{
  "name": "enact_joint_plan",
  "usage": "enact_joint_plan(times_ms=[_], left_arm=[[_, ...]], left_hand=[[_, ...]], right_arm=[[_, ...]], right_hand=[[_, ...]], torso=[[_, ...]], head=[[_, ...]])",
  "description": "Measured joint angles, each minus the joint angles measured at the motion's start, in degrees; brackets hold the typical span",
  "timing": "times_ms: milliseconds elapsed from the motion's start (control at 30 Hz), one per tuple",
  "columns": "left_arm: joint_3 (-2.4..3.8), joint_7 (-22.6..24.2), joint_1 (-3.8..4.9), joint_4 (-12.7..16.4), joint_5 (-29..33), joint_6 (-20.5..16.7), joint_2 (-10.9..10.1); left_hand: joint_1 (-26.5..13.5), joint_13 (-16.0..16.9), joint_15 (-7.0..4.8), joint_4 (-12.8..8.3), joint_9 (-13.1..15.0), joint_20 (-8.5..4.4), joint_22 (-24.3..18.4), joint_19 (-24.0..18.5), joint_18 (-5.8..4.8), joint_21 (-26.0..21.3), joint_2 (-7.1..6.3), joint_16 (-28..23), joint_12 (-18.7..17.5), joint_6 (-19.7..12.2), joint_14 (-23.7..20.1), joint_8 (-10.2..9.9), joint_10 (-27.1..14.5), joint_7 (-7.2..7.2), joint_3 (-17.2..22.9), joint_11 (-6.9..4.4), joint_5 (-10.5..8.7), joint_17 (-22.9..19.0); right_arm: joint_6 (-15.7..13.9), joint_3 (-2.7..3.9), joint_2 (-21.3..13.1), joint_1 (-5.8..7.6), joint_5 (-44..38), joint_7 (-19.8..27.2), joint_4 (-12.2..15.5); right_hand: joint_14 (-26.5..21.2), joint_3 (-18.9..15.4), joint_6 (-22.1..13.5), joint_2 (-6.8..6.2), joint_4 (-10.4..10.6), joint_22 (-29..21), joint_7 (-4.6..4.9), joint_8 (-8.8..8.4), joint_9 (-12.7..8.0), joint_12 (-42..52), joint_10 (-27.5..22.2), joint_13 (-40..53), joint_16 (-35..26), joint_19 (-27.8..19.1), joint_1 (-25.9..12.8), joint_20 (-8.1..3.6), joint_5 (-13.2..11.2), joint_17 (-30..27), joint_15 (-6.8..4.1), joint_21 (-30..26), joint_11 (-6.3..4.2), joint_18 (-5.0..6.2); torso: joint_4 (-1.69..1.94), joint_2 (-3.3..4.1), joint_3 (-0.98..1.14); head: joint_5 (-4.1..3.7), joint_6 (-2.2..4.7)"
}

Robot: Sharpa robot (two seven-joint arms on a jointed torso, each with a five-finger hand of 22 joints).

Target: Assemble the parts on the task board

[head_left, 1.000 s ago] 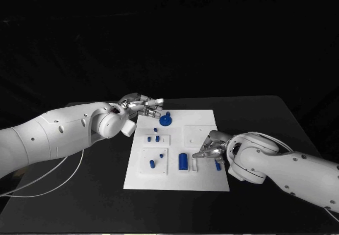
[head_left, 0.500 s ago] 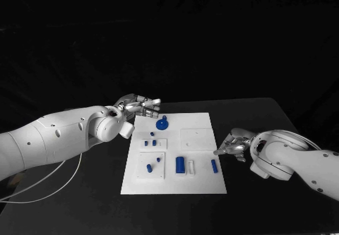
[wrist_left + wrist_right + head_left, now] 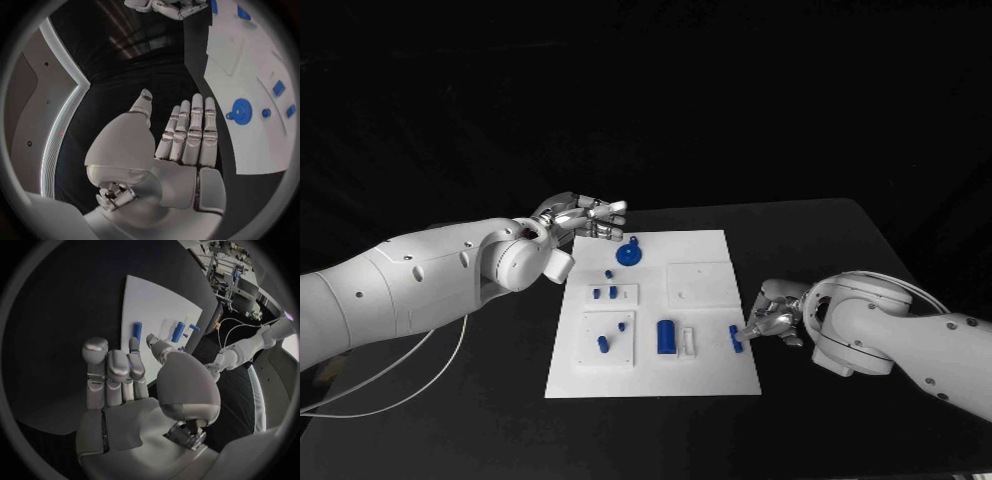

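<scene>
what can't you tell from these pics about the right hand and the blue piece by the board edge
- Head view: whether the right hand touches the blue piece; its fingers overlap it.
- Right wrist view: the fingers cover that piece's near end.
- Small parts' seating on the task board: too small.

From my head camera, my right silver many-fingered hand (image 3: 773, 322) sits at the right edge of the white flat task board (image 3: 704, 300), beside the short blue bar-shaped part (image 3: 733, 339), and I cannot tell whether its fingertips touch that piece. The small blue pegs (image 3: 607, 293) in the left insets are too small for me to judge upright or lying. In my left wrist camera the board (image 3: 250, 65) runs off the circle's rim.
</scene>
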Motion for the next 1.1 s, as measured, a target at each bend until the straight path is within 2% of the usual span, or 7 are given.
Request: enact_joint_plan(times_ms=[100, 333, 400, 733, 967, 1100], left_arm=[[-0.03, 0.0, -0.05, 0.0, 0.1, 0.0, 0.1], [-0.08, 0.0, -0.1, -0.1, 0.2, 0.2, 0.0], [-0.08, 0.0, -0.1, -0.1, 0.2, 0.2, 0.0], [-0.1, -0.3, -0.1, 0.0, 0.2, 0.4, 0.0], [-0.1, -0.8, -0.1, 0.7, 0.8, 0.7, -0.1], [-0.1, -1.1, -0.1, 1.2, 1.4, 1.1, 0.0]], left_hand=[[0.0, 0.0, 0.0, 0.0, 0.0, 0.0, 0.0, 0.0, 0.0, 0.0, 0.0, 0.0, 0.0, 0.0, 0.0, 0.0, 0.0, 0.0, 0.0, 0.0, 0.0, 0.0], [0.0, 0.0, 0.0, 0.0, 0.0, 0.0, 0.0, 0.0, 0.0, 0.0, 0.0, 0.0, 0.0, 0.0, 0.0, 0.0, 0.0, 0.0, 0.0, 0.0, 0.0, 0.0], [0.0, 0.0, 0.0, 0.0, 0.0, 0.0, 0.0, 0.0, 0.0, 0.0, 0.0, 0.0, 0.0, 0.0, 0.0, 0.0, 0.0, 0.0, 0.0, 0.0, 0.0, 0.0], [0.0, 0.0, 0.0, 0.2, 0.0, 0.0, -0.1, 0.0, 0.0, 0.0, 0.0, 0.0, 0.0, 0.0, 0.0, 0.0, 0.0, 0.0, 0.2, 0.0, 0.0, 0.0], [-0.6, 0.0, 0.0, 0.9, 0.0, 0.0, -0.1, 0.0, 0.0, 0.0, -0.61, 0.0, 0.0, 0.0, 0.0, 0.0, 0.0, 0.0, 0.2, 0.0, 0.0, -0.2], [-0.6, 0.0, 0.0, 1.5, 0.0, 0.0, -0.1, 0.0, 0.0, 0.0, -0.61, 0.0, 0.0, 0.0, 0.0, 0.0, 0.0, 0.0, 0.5, 0.0, 0.0, -0.3]], right_arm=[[0.4, -0.05, 0.6, -0.29, -0.7, -0.8, -0.1], [0.7, -0.16, 1.7, -0.76, -1.9, -2.2, -0.7], [0.7, -0.19, 2.0, -0.86, -2.4, -2.5, -0.9], [0.4, -0.48, 3.4, -1.39, -5.6, -3.0, -1.9], [0.0, -0.95, 4.6, -1.48, -9.4, -3.1, -2.5], [-0.2, -1.37, 5.3, -1.43, -11.7, -3.1, -2.8]], right_hand=[[0.0, 0.0, 0.1, 0.0, 0.5, 0.0, -0.07, 0.0, 3.0, 0.0, 0.2, 0.0, 0.0, 0.0, 0.0, 0.0, 0.0, 0.1, 0.0, 0.0, -0.2, 0.0], [0.0, 0.2, 0.1, -0.77, 2.1, 0.0, -0.07, 0.0, 5.0, -0.3, 0.2, -0.1, 0.0, 0.0, -0.8, 0.0, 0.0, 0.1, 0.0, 0.0, -0.2, 0.0], [0.0, 0.0, 0.1, -0.76, 2.5, 0.0, -0.07, 0.0, 5.1, -0.3, 0.2, -0.1, 0.0, 0.0, -0.8, 0.0, 0.0, 0.1, 0.0, 0.0, -0.2, 0.0], [0.0, 0.6, -0.1, -1.73, 3.9, 0.0, 0.11, 0.01, 5.4, -0.5, 0.2, -0.1, 0.2, 0.0, -1.7, 0.0, -0.2, 0.2, 0.0, 0.0, -0.2, 0.0], [0.0, 0.7, 0.1, -1.73, 3.9, 0.0, 0.01, 0.5, 5.5, -0.5, 0.2, -0.1, 0.2, 0.0, -1.7, 0.0, -0.2, 0.2, 0.0, 0.0, -0.2, 0.0], [0.0, 1.2, 0.2, -1.98, 3.2, 0.0, -0.21, 0.75, 5.6, -0.5, 0.2, -0.1, 0.2, 0.0, -1.5, 0.0, -0.2, 0.3, -0.01, 0.2, -0.21, 0.0]], torso=[[0.1, 0.01, -0.04], [0.24, 0.05, -0.19], [0.24, 0.05, -0.25], [0.24, 0.05, -0.29], [0.24, 0.04, -0.31], [0.22, 0.02, -0.34]], head=[[-0.21, -0.06], [-0.31, -0.34], [-0.25, -0.46], [0.02, -0.79], [0.09, -1.05], [0.27, -1.16]])
